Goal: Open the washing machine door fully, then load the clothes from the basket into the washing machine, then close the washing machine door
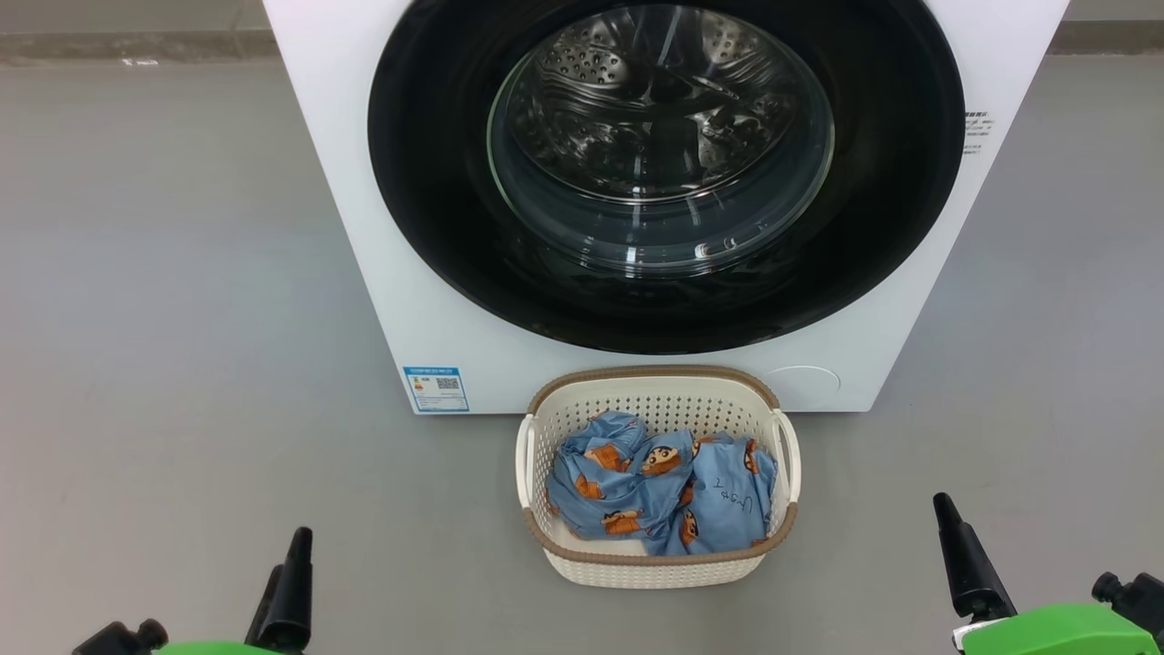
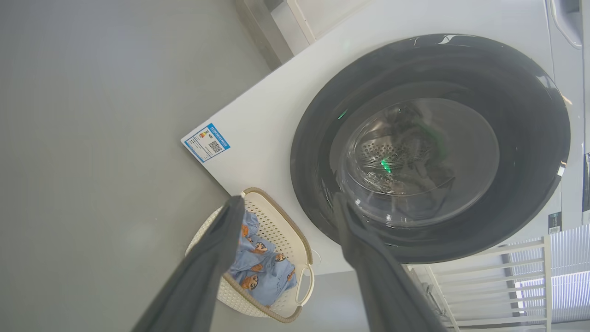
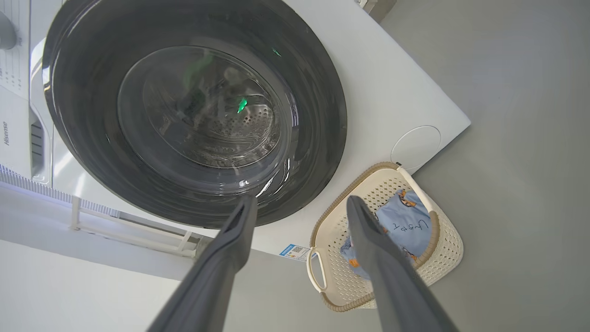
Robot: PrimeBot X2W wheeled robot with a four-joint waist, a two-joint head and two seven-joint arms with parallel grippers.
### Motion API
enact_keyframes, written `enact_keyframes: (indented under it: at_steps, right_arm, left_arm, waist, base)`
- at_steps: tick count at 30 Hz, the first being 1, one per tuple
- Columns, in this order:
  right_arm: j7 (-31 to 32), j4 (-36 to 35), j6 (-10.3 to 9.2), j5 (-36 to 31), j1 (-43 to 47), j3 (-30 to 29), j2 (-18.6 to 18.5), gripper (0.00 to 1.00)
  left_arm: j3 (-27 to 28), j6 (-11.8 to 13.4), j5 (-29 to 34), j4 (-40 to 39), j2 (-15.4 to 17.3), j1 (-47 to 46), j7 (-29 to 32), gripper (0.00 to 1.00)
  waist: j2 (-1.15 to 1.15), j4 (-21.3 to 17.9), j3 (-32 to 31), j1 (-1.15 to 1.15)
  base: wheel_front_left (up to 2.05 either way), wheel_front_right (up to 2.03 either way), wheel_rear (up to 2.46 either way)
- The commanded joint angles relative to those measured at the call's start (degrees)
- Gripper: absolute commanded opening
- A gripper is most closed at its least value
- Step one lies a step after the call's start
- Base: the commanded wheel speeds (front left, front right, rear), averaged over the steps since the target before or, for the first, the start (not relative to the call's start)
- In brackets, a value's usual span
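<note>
Two claws hang low in front of the washer, each with its fingers spread wide and nothing held. The left claw [image 2: 288,198] sits at the lower left of the head view and the right claw [image 3: 302,198] at the lower right. Both are well apart from the basket [image 1: 655,373], one to either side of it.

The washing machine [image 1: 364,273] stands on the grey floor [image 1: 182,318]. The washing machine door [image 1: 664,173] is shut flat against its white front, and the steel drum [image 1: 637,82] shows through the bulging glass. A blue label sticker [image 1: 436,388] sits at the lower left corner of the front.

The basket rests on the floor just in front of the machine, below the door. Whether it touches the front cannot be told. The clothes [image 1: 655,491] lie crumpled inside the basket, light blue with orange cartoon figures, filling most of its bottom.
</note>
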Motion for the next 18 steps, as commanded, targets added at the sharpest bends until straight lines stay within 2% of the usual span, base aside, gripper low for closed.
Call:
enact_keyframes:
  at_steps: [1,18]
  right_arm:
    - [-0.8,-1.8,-0.02,-2.5,-1.1,1.0,-0.8,1.0]
    - [-3.8,-2.7,-0.03,-15.2,-1.2,2.0,-1.6,1.0]
  left_arm:
    - [0.4,0.2,2.4,-1.9,1.0,-1.1,-0.9,1.0]
    - [-1.3,1.4,15.6,-4.0,1.2,-1.0,-4.0,1.0]
  waist:
    - [0.0,0.0,0.0,0.0]
    - [0.0,0.2,0.2,0.0]
  base:
    - [0.0,0.0,0.0]
    - [0.0,0.0,0.0]
